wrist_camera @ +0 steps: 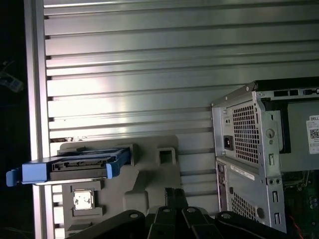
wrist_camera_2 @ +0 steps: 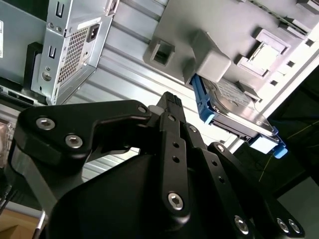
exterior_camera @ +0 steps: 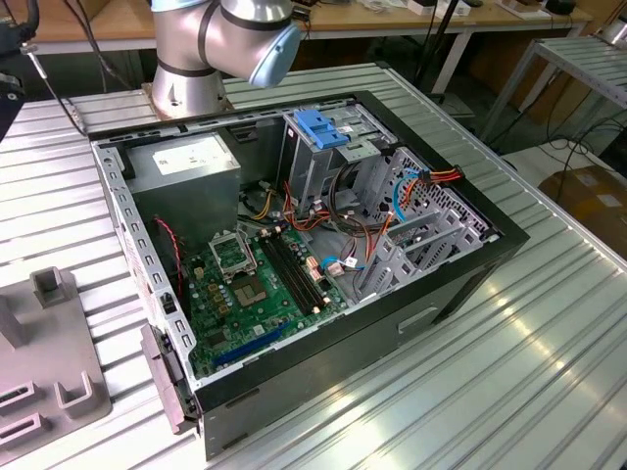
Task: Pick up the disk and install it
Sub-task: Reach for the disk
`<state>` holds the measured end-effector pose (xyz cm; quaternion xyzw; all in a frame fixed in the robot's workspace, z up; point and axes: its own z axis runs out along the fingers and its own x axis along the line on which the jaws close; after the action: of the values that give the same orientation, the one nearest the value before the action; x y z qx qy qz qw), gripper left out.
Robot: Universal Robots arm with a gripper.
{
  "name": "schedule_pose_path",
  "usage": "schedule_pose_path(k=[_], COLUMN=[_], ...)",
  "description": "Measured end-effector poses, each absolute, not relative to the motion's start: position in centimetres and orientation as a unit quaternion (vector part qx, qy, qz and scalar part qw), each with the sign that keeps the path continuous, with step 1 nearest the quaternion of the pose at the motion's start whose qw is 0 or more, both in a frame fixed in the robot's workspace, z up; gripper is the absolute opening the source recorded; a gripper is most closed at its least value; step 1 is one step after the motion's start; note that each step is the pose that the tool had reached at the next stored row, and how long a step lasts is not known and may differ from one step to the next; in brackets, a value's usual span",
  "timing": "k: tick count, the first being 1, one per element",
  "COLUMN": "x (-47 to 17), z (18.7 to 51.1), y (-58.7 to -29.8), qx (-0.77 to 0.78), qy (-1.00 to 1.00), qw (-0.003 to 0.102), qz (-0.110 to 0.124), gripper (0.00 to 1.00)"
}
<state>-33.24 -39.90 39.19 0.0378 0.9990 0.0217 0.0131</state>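
Status: pick-up step, approach stage; the disk is not yet grasped.

Hand [wrist_camera: 173, 192]: in both wrist views I see its fingers [wrist_camera_2: 168, 107] drawn together with nothing between them. It hangs above the slatted desk [exterior_camera: 509, 392], touching nothing.

Disk [wrist_camera: 75, 165]: it stands on edge in a slot of the grey holder [wrist_camera: 149, 174], blue rail outermost, with one end jutting past the holder. It sits beyond the fingertips and off to one side, well apart from the hand.

Computer case [exterior_camera: 509, 240]: it is open and lies on the opposite side of the hand from the disk. Inside it is a grey drive cage [exterior_camera: 312, 166].

Assessment: nothing is installed. In my judgement a grasp calls for the fingers to part enough to straddle the disk's thin body. The hand must also line up squarely over the upper edge, clear of the holder's walls, or the disk may bind in its slot.
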Motion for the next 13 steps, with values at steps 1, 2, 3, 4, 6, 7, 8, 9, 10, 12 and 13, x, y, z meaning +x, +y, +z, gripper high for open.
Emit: schedule_pose_path(k=[1,2,3,4,6,7,8,9,10,12,13], x=[-33.6,-33.9,-34.3,-34.8,-35.5,-35.7,-36.0,-36.2,-36.5,-37.3,-37.7], z=[39.2,39.2,39.2,39.2,39.2,39.2,39.2,39.2,39.2,39.2,39.2], y=[-39.9,-39.9,-39.9,-39.9,-39.9,-39.9,-39.9,-39.9,-39.9,-39.9,-39.9], qx=[0.038,0.038,0.038,0.038,0.038,0.038,0.038,0.038,0.038,0.038,0.038], qy=[0.999,0.999,0.999,0.999,0.999,0.999,0.999,0.999,0.999,0.999,0.999], qw=[0.013,0.013,0.013,0.013,0.013,0.013,0.013,0.013,0.013,0.013,0.013], qz=[0.022,0.022,0.022,0.022,0.022,0.022,0.022,0.022,0.022,0.022,0.022], gripper=[0.10,0.10,0.10,0.10,0.10,0.10,0.10,0.10,0.10,0.10,0.10])
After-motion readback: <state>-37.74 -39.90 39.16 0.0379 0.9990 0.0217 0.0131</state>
